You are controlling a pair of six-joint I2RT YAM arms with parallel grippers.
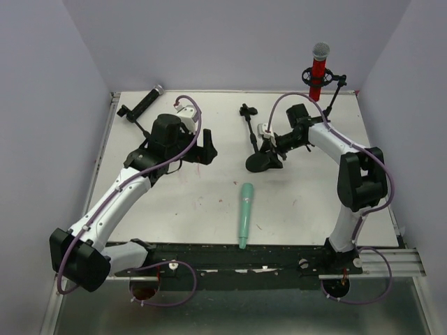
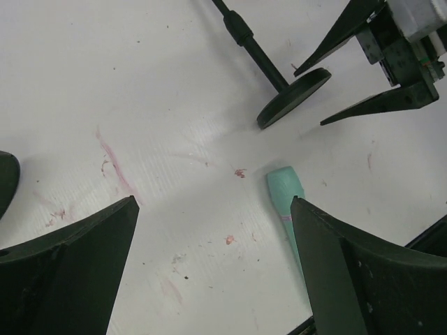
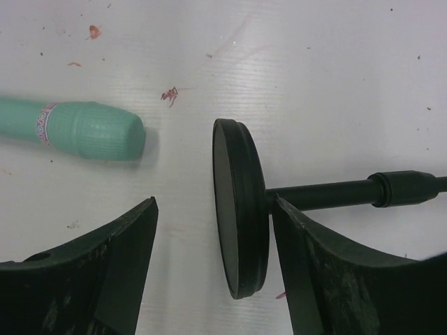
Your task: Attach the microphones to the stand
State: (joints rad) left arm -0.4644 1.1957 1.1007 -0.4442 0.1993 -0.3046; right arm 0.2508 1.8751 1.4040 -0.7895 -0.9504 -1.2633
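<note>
Stained white tabletop (image 1: 314,202) carries a tapered mint-green microphone (image 1: 246,213) and disc-footed stand (image 1: 260,165).

On the tabletop (image 1: 209,209), near the front edge at centre: first microphone (image 1: 245,215), lying flat, head toward the back. Just behind it: tipped-over stand (image 1: 250,132), base (image 1: 262,164) nearest, pole running rearward. Left fingers (image 2: 70,272) to the left of that base, apart from it; right fingers (image 3: 84,279) either side of it. Far right corner: upright stand (image 1: 338,82) carrying the second microphone (image 1: 319,70). Far left corner: third microphone (image 1: 143,102), held in an upright stand.
</note>
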